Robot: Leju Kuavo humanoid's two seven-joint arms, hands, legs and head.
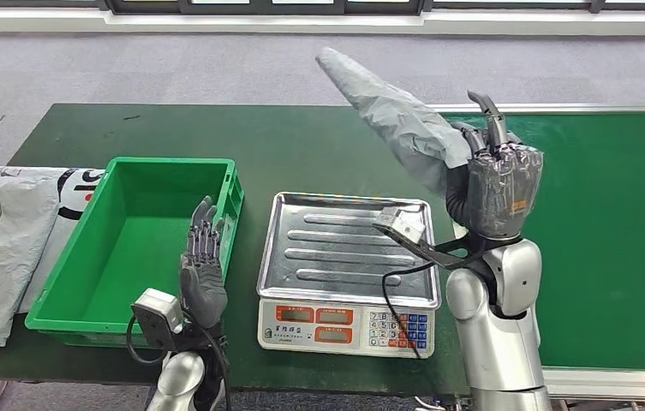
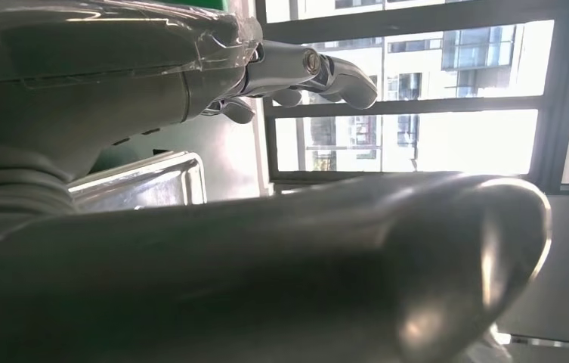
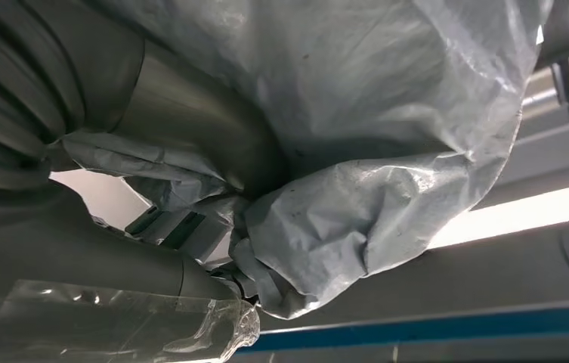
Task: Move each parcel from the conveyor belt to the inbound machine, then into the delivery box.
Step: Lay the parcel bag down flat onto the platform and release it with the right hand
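Above the scale: right hand (image 1: 500, 184) grips a grey parcel (image 1: 391, 116), lifted clear of the steel pan (image 1: 349, 248), its tip slanting up and away.
Left hand (image 1: 203, 265): fingers spread, holding nothing, beside the green crate (image 1: 134, 244).
Conveyor belt (image 1: 618, 214): right of the scale.

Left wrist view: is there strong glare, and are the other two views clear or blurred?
Left wrist view: bright windows wash out, and the near left hand is soft and dark. Head view: even light, sharp on the scale tray. Right wrist view: the grey parcel is close but readable, with a bright strip behind.
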